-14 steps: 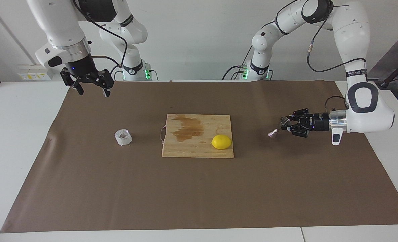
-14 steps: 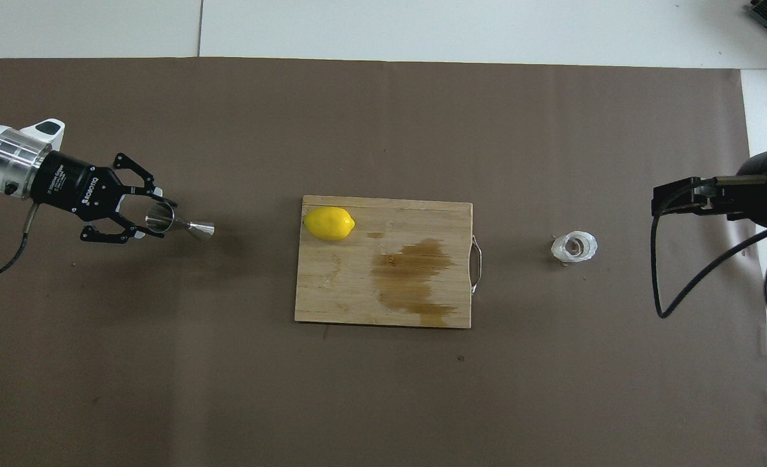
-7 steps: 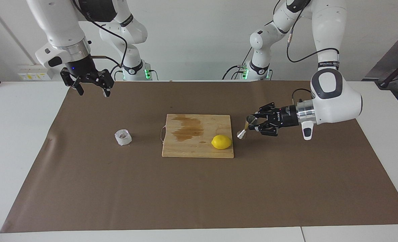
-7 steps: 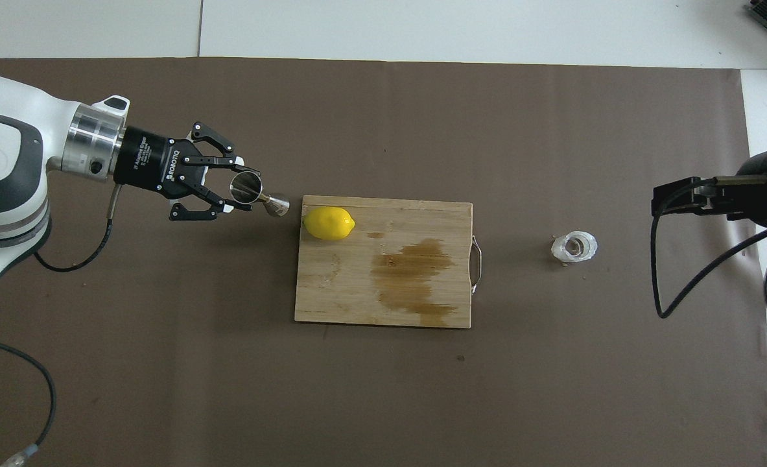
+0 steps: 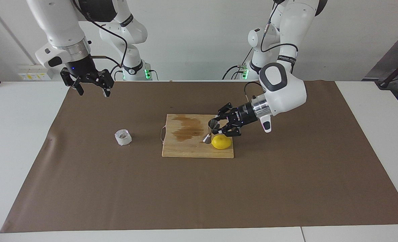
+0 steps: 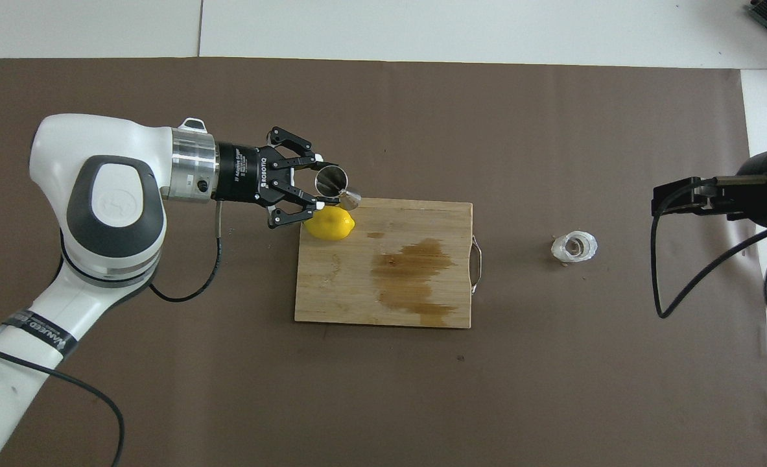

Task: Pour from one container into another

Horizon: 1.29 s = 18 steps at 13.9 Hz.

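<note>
The left gripper (image 5: pixel 215 129) clamps the steel jigger (image 5: pixel 211 130) between its fingers, tilted, over the cutting board (image 5: pixel 199 149) beside the lemon (image 5: pixel 221 142). The clear cup (image 5: pixel 123 137) sits on the brown mat, below the waiting right gripper (image 5: pixel 92 88), whose fingers stand wide.

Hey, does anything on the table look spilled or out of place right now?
Yes. A brown wet-looking stain spreads across the wooden cutting board, like spilled liquid. Also, the left gripper holds the steel jigger tilted over the board beside the lemon.
</note>
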{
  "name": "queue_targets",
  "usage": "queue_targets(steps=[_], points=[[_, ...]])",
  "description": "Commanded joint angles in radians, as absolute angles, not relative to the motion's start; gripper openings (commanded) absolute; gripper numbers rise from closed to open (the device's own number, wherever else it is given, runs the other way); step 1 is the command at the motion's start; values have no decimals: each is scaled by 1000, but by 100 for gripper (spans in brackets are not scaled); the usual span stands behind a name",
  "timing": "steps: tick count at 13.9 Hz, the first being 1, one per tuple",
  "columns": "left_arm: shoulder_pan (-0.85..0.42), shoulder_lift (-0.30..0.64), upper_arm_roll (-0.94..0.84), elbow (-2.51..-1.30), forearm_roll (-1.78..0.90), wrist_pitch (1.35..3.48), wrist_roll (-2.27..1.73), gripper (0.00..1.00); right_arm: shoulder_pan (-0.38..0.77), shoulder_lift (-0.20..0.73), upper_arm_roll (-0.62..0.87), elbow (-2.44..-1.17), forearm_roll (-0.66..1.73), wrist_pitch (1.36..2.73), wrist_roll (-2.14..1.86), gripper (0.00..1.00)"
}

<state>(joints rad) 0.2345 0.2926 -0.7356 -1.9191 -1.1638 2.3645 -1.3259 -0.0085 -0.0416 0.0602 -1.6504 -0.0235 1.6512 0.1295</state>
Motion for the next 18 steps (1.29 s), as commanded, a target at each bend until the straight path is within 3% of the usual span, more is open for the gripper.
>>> queue_targets(steps=[1, 6, 18], points=[[119, 213, -712, -2003, -1264, 2480, -1324, 0, -23, -35, 66, -1634, -5, 1634, 124, 100], [0, 227, -713, -2074, -1282, 2767, -1325, 0, -23, -35, 66, -1634, -5, 1634, 124, 100], [-15, 250, -713, -2111, -1250, 2806, -1321, 3, -23, -35, 66, -1634, -5, 1634, 124, 100]])
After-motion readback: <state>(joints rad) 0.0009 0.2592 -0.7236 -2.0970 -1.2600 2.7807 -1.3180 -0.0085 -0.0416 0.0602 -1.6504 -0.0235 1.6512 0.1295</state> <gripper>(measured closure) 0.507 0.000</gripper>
